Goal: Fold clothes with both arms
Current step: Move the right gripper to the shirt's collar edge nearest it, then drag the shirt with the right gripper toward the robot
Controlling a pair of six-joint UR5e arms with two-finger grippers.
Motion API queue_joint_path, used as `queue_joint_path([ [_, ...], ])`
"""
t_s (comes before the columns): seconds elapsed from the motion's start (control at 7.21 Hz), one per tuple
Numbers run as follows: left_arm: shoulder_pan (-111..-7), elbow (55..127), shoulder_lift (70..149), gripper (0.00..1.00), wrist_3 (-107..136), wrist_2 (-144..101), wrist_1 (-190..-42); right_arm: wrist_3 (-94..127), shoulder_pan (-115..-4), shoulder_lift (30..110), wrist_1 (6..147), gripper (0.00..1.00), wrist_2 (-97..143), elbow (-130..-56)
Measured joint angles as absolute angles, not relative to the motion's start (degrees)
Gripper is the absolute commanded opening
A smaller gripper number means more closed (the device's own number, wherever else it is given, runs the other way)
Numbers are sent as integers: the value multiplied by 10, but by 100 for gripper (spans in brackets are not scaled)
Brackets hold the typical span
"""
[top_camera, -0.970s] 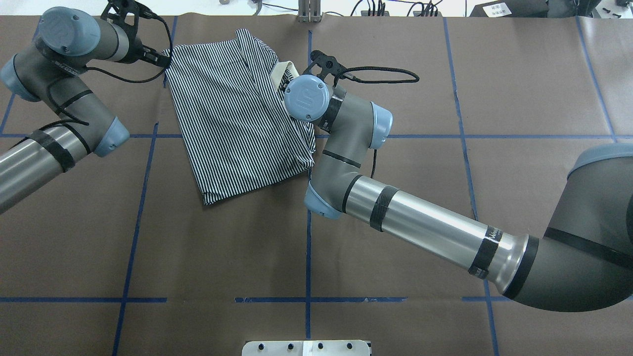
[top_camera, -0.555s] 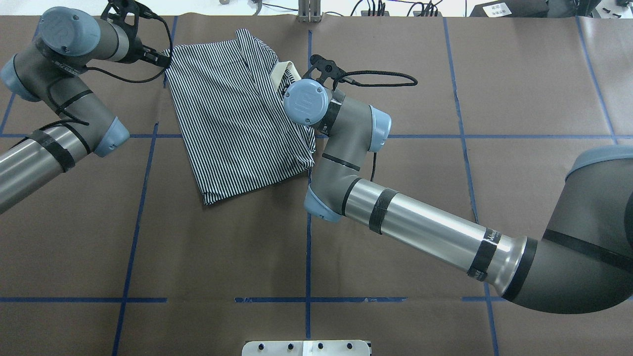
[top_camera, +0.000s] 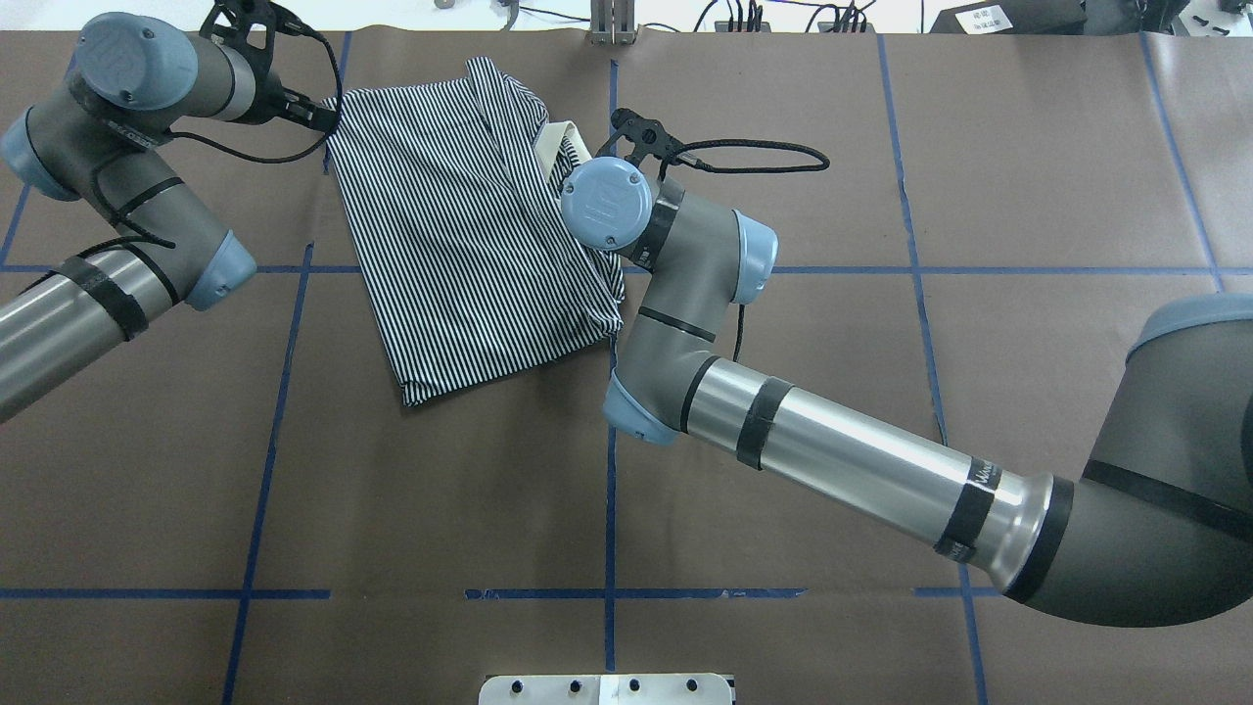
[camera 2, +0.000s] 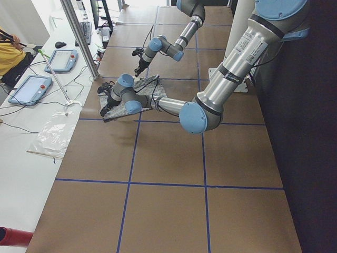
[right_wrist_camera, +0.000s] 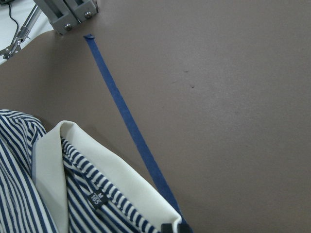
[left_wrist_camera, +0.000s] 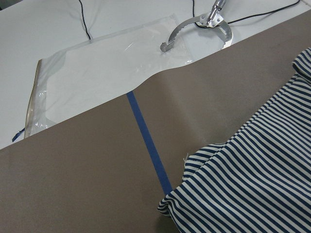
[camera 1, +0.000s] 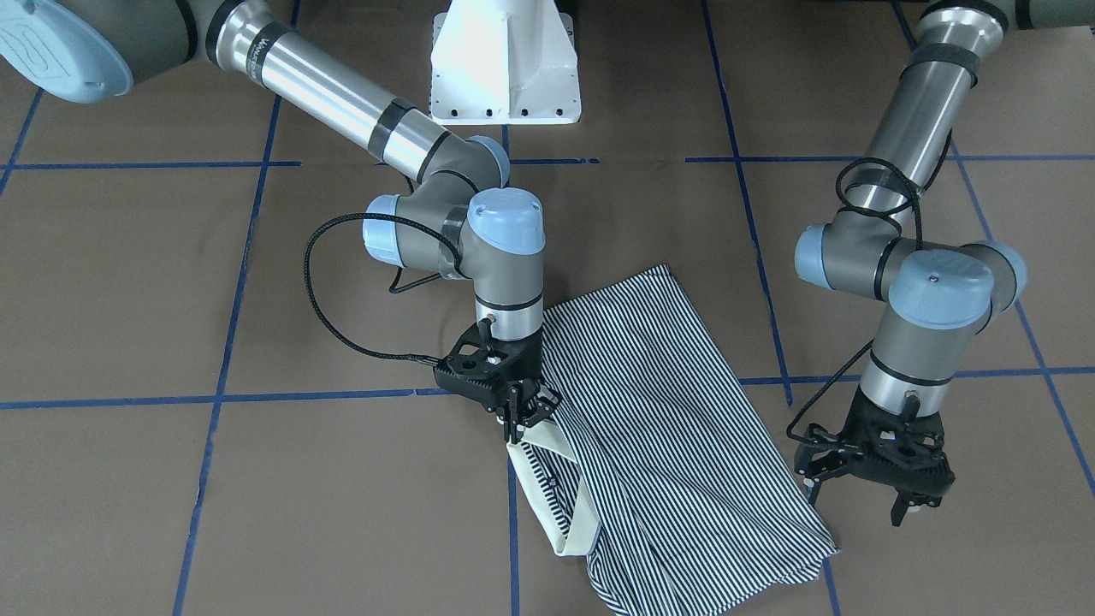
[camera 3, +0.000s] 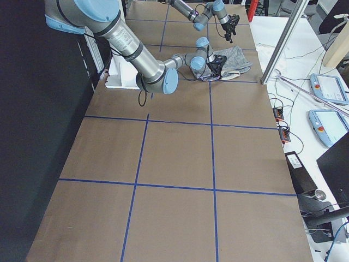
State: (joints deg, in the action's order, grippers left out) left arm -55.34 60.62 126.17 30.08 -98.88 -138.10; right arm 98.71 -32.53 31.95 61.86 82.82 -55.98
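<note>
The striped polo shirt (top_camera: 460, 245) lies folded lengthwise on the brown table, its cream collar (top_camera: 560, 137) at the far right corner. In the front-facing view my right gripper (camera 1: 522, 415) points down at a slant, shut on the shirt (camera 1: 667, 428) at the top of the collar (camera 1: 573, 505); overhead, its wrist hides it. The right wrist view shows the collar (right_wrist_camera: 53, 165) with its size tag. My left gripper (camera 1: 855, 503) hangs open just above the table beside the shirt's far left corner (top_camera: 338, 98), holding nothing. The left wrist view shows that striped corner (left_wrist_camera: 252, 194).
Blue tape lines (top_camera: 609, 470) grid the table. The white pedestal base (camera 1: 505, 68) stands at the robot's side. Beyond the far table edge lie a clear plastic bag (left_wrist_camera: 97, 82) and a metal clamp (left_wrist_camera: 199, 29). A metal post (right_wrist_camera: 68, 14) stands near the collar.
The right arm's wrist and elbow shifted slightly, still over the collar. The shirt and the left arm stayed where they were.
</note>
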Motion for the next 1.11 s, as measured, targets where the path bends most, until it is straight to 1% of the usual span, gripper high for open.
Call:
queue_joint_path([
  [0.28,-553,625,1252,100,303,-989,-1381,984,-319,405,664,0,831,-692],
  [0.55,-550,635,1248,100,306,-990,-1381,985,-290,510,681,0,813,-817],
  [0.83,-544,638,1248,100,310,-990,-1381,984,-249,596,682,0,774,-907],
  [1.11,-541,644,1244,100,316,-989,-1382,975,-231,655,681,0,765,-956],
])
